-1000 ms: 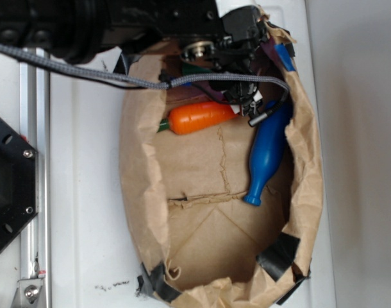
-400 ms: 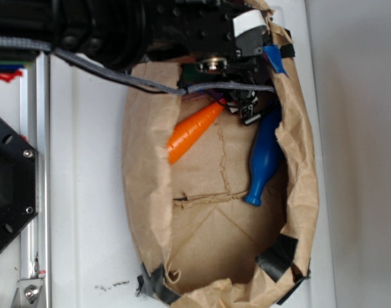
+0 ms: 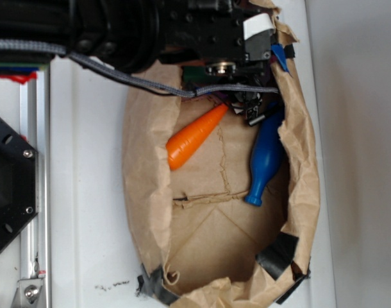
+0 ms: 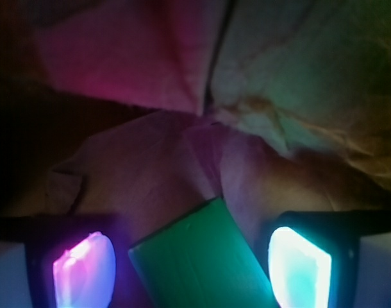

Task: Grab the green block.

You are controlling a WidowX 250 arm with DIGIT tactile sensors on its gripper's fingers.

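Observation:
The green block [image 4: 199,260] lies tilted on crumpled brown paper, low in the wrist view, right between my two lit fingers. My gripper [image 4: 192,256] is open, and a gap shows on each side of the block. The left finger [image 4: 83,269] glows pink and the right finger [image 4: 298,266] glows cyan. In the exterior view my gripper [image 3: 216,80] hangs over the top end of the paper bag. There the block is mostly hidden beneath it, with only a dark green sliver [image 3: 194,77] showing.
An orange carrot [image 3: 194,136] lies slanted in the bag, its tip near my gripper. A blue bottle [image 3: 266,157] rests along the right wall. The brown paper bag [image 3: 144,173] has raised crumpled sides with black tape [image 3: 277,255]. A metal rail [image 3: 36,192] runs down the left.
The carrot has swung from lying crosswise to a slant, its narrow tip now toward my gripper. My arm has shifted slightly down and to the right over the bag's top end.

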